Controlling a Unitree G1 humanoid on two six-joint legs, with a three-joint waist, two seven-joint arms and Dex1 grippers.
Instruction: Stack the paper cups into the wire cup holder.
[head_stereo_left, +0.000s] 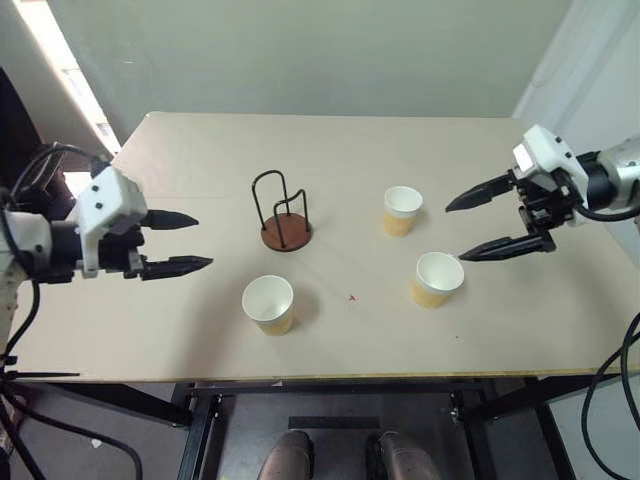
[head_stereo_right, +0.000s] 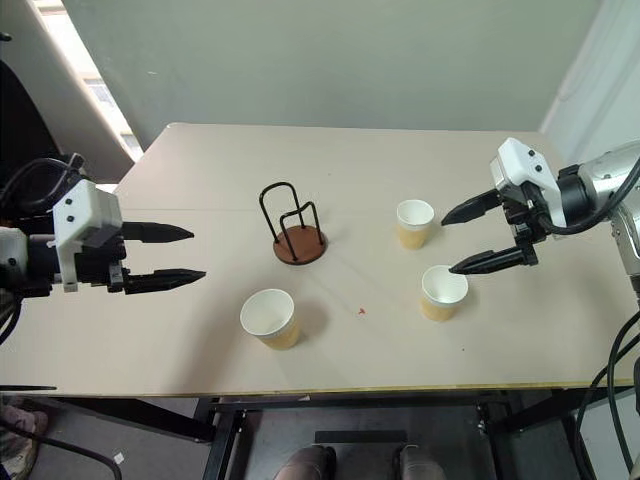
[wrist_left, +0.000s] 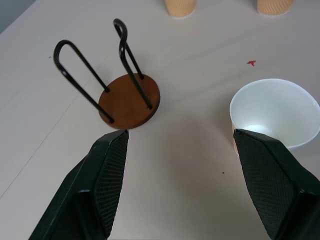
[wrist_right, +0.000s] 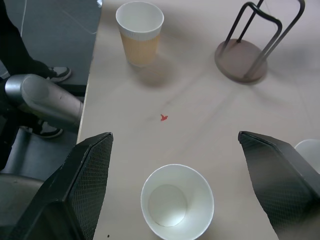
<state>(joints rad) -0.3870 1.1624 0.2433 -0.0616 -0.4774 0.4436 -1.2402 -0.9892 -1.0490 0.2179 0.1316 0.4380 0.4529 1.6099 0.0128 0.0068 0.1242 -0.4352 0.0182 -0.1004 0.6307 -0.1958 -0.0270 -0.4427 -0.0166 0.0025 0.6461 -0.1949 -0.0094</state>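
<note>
The wire cup holder (head_stereo_left: 283, 213) stands empty near the table's middle, with black loops on a reddish-brown disc. Three paper cups stand upright and apart: one at the front (head_stereo_left: 268, 303), one right of the holder (head_stereo_left: 402, 210), one at the front right (head_stereo_left: 437, 278). My left gripper (head_stereo_left: 190, 243) hovers open at the table's left side, pointing toward the holder and the front cup (wrist_left: 274, 112). At the right, my right gripper (head_stereo_left: 472, 228) hangs open above the front-right cup (wrist_right: 177, 201), holding nothing.
The tan table (head_stereo_left: 330, 150) has open surface at the back and along the front edge. A small red speck (head_stereo_left: 351, 297) lies between the front cups. Cables hang beside both arms off the table's sides.
</note>
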